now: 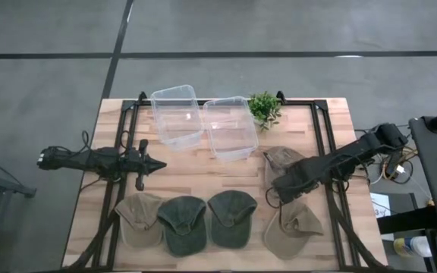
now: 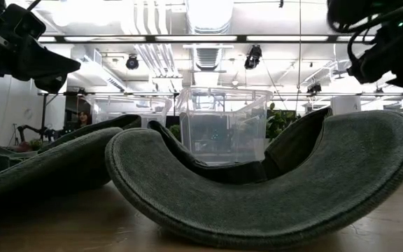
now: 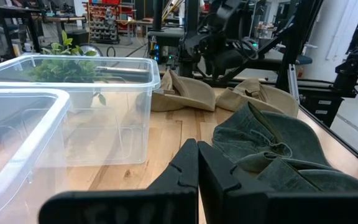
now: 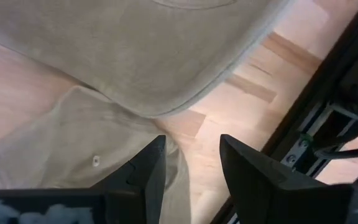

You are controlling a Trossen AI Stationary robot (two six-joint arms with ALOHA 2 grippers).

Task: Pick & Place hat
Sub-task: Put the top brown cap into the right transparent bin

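Note:
Five caps lie on the table. Along the near edge sit a tan cap [image 1: 139,220], a dark green cap [image 1: 182,224], a green cap [image 1: 232,218] and a tan cap [image 1: 290,228]. Another tan cap [image 1: 282,162] lies farther back on the right. My right gripper [image 1: 278,185] hovers open between the two right-hand tan caps. Its wrist view shows a tan brim [image 4: 135,50] and a tan crown with a button [image 4: 55,146] beyond the open fingers [image 4: 143,174]. My left gripper [image 1: 156,163] is shut and waits at the left, above bare wood; its wrist view shows the shut gripper [image 3: 197,171].
Two clear plastic bins [image 1: 177,115] [image 1: 230,127] stand at the far middle, and a small green plant [image 1: 264,107] stands beside them. Black frame rails [image 1: 326,144] run along both sides of the table. Bare wood lies between the bins and the row of caps.

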